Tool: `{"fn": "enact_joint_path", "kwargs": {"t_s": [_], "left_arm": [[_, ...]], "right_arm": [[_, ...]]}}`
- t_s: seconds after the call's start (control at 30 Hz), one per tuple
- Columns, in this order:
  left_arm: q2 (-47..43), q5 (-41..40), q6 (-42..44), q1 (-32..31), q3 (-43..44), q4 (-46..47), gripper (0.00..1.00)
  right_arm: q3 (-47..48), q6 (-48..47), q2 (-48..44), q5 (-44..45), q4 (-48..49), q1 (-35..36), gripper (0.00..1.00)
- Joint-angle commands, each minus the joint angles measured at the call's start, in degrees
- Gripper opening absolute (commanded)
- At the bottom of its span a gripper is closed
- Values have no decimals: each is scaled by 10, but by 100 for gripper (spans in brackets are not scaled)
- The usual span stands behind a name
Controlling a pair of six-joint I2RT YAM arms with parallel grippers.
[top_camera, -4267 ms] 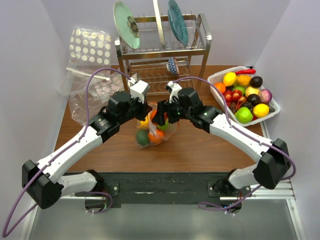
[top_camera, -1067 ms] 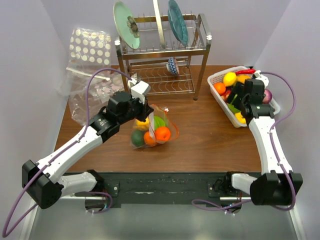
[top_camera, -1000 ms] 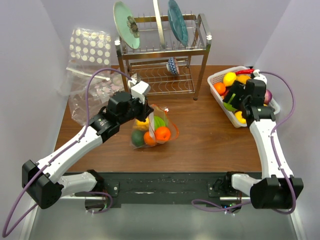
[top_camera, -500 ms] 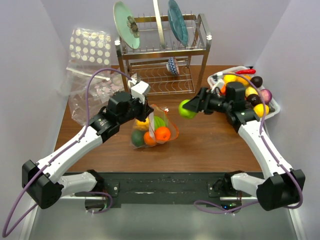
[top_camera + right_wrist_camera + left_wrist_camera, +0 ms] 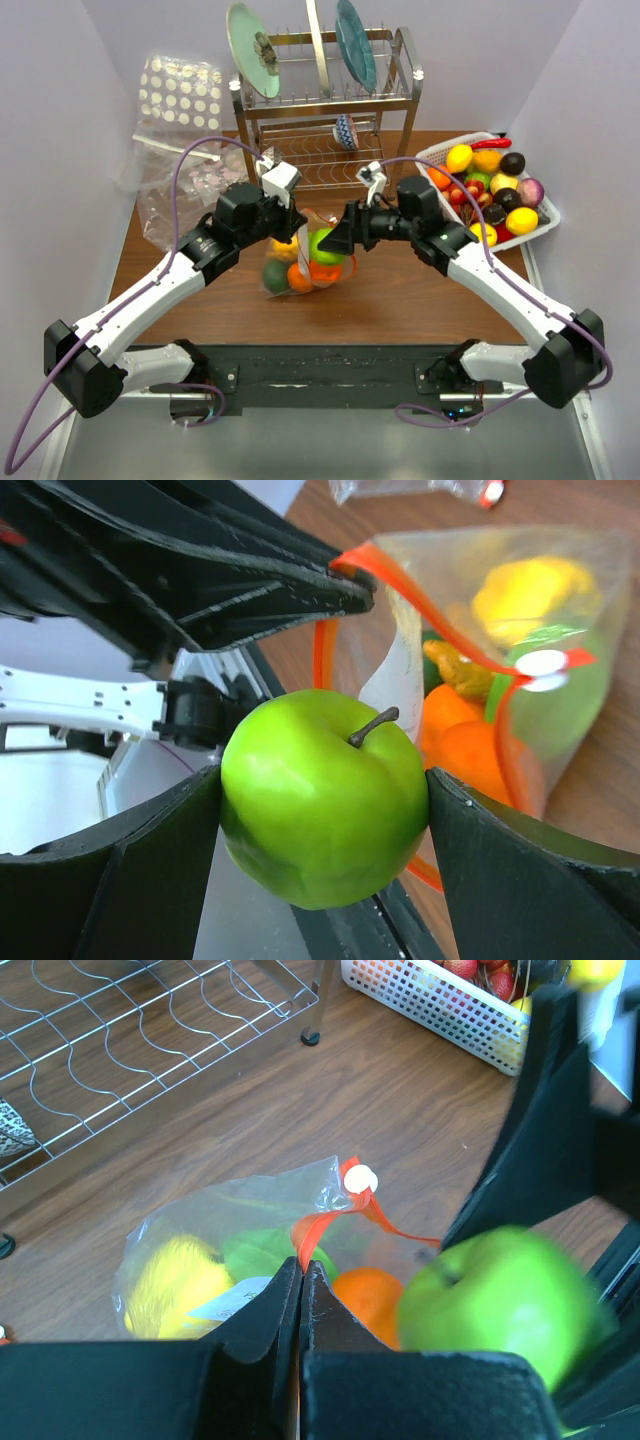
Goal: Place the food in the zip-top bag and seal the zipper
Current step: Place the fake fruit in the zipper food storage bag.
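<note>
**One apple over a narrow mouth: mind the rim**

One side of the zip-top bag (image 5: 260, 1205) is all you have under control. Your left hand (image 5: 300, 1272) is pressed together on the bag's edge, lifting it so the mouth gapes. The far side of the zipper (image 5: 322, 665) hangs free, with the white slider (image 5: 360, 1178) at its end. Your right hand (image 5: 340, 238) is spread wide around a green apple (image 5: 325, 795), pinching it by its flanks just above the opening. The bag itself stands on the desk (image 5: 420, 290) between the two arms, and already holds an orange (image 5: 365, 1295), a yellow fruit (image 5: 175, 1275) and something green.

The apple looks about as broad as the gap. If you lower it off-centre it will likely land on the loose rim, fold the mouth shut and roll away across the desk. If you press down hard, the plastic may slip out of the left pinch and the bag may tip. Your wide right fingers could also snag the zipper strip as they spread. And with the bag this full, the apple may ride high and leave the zipper unable to close.
</note>
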Motion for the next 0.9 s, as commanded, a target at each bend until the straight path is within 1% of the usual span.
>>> {"fn": "enact_joint_path", "kwargs": {"t_s": [0.0, 0.07, 0.23, 0.4, 0.53, 0.57, 0.63, 0.67, 0.73, 0.77, 0.87], "left_arm": [[-7, -1, 3, 3, 4, 21, 0], [-8, -1, 3, 3, 4, 20, 0], [-13, 7, 3, 4, 4, 21, 0], [-19, 27, 3, 4, 3, 26, 0], [-23, 48, 3, 4, 2, 30, 0], [-24, 52, 3, 4, 1, 33, 0], [-30, 61, 3, 3, -1, 36, 0], [-32, 64, 2, 3, -2, 40, 0], [-37, 76, 0, 4, -4, 48, 0], [-37, 78, -1, 4, -5, 50, 0], [-41, 99, -5, 5, -6, 58, 0]], "right_arm": [[-5, -9, 35, 50, 36, 31, 58], [-5, -12, 45, 67, 40, 40, 57], [-1, -10, 80, 179, 44, 60, 57], [-10, 26, 109, 265, 102, 83, 58], [-41, 66, 117, 322, 189, 97, 59], [-50, 82, 117, 330, 231, 97, 59], [-74, 100, 115, 340, 269, 100, 59], [-86, 115, 110, 349, 316, 101, 59], [-114, 140, 107, 357, 352, 103, 60], [-124, 147, 105, 360, 395, 103, 60], [-153, 175, 111, 355, 466, 102, 61]]}}
